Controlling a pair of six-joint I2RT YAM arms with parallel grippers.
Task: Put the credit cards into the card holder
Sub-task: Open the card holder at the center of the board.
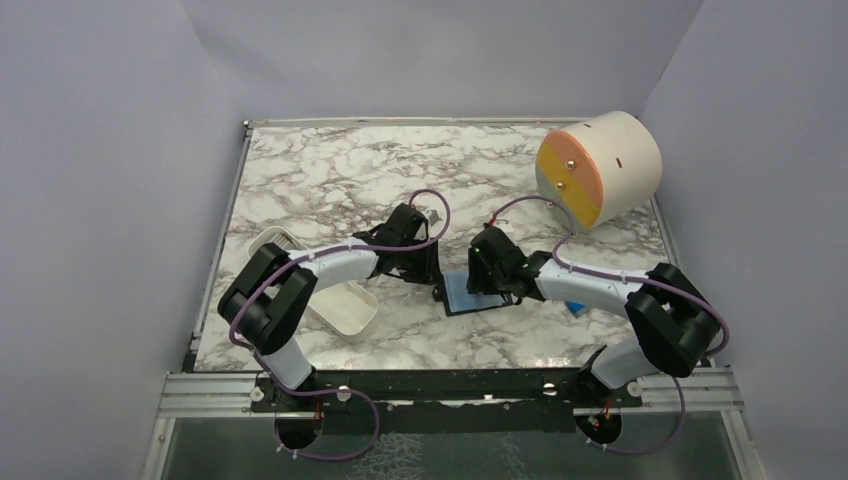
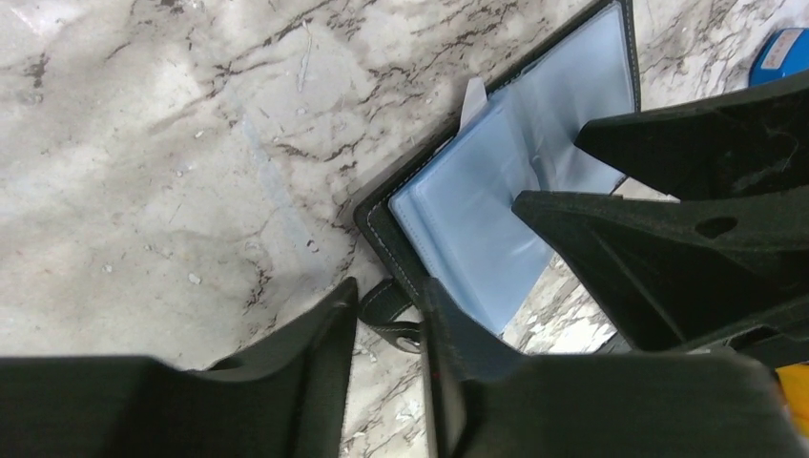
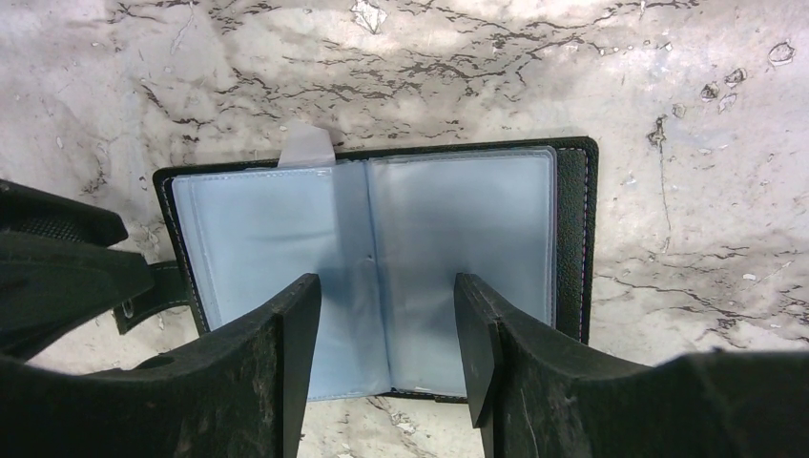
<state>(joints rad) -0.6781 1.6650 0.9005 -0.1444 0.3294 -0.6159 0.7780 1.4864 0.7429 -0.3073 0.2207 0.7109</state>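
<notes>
The card holder (image 3: 458, 219) lies open and flat on the marble table (image 1: 330, 170), between the two grippers. It is one thin black wallet with stitched edges. Inside are two shiny, see-through, light blue pages, side by side. A small pale tab pokes out of its top edge.

One short black strap (image 3: 157, 296) sticks out of its side. The left gripper (image 2: 389, 329) has its two black fingers slightly apart at this strap.

The right gripper (image 3: 386, 286) hangs over the blue pages. Its two fingers are spread wide and grip nothing.

There is also one long white plastic tray (image 1: 345, 310), one big round drum (image 1: 620, 150) with an orange and yellow face, and one small bright blue block (image 2: 777, 52).
</notes>
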